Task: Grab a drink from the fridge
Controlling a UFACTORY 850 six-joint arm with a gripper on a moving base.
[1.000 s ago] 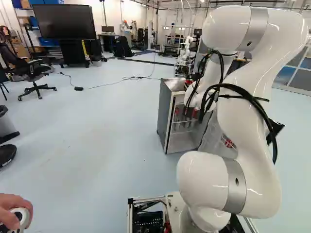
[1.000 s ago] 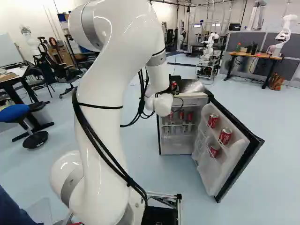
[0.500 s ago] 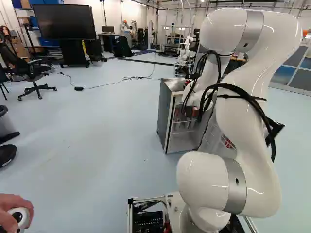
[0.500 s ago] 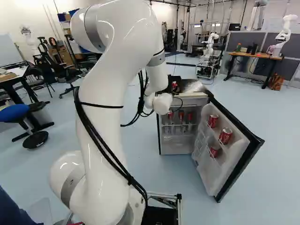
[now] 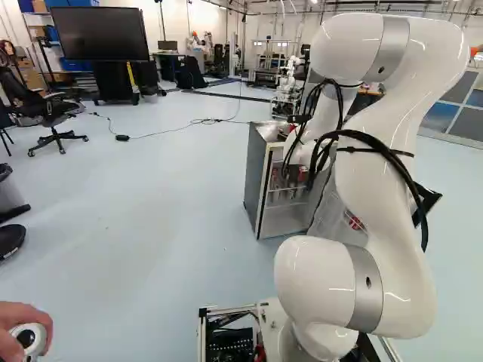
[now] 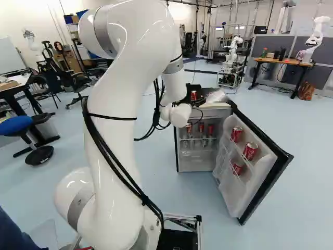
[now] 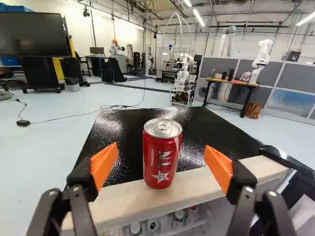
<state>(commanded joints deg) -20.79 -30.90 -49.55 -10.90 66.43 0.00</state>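
In the wrist view my gripper [image 7: 161, 158] stands open, its orange pads [image 7: 104, 164] apart on both sides of a red can [image 7: 162, 162]. The can is upright on the front edge of the fridge [image 7: 120, 200], slightly ahead of the fingertips, with visible gaps to both pads. The base views hide the fingers behind the arm's wrist; the same can [image 6: 193, 96] shows just past it in the right one. Below, the fridge door [image 6: 260, 172] hangs open with several red cans [image 6: 250, 151] on its shelves, and more drinks [image 6: 201, 129] stand inside.
Light glares off the fridge's black top. Another robot [image 6: 232, 54] stands beyond the fridge, and one more [image 6: 315, 36] is on a desk [image 6: 283, 62]. A cable [image 5: 181, 126] crosses the floor. A hand [image 5: 23, 317] holds a controller close by.
Over the last second the arm's wrist has held about still above the fridge, and the can shows more plainly past it. The base and fridge have stayed put.
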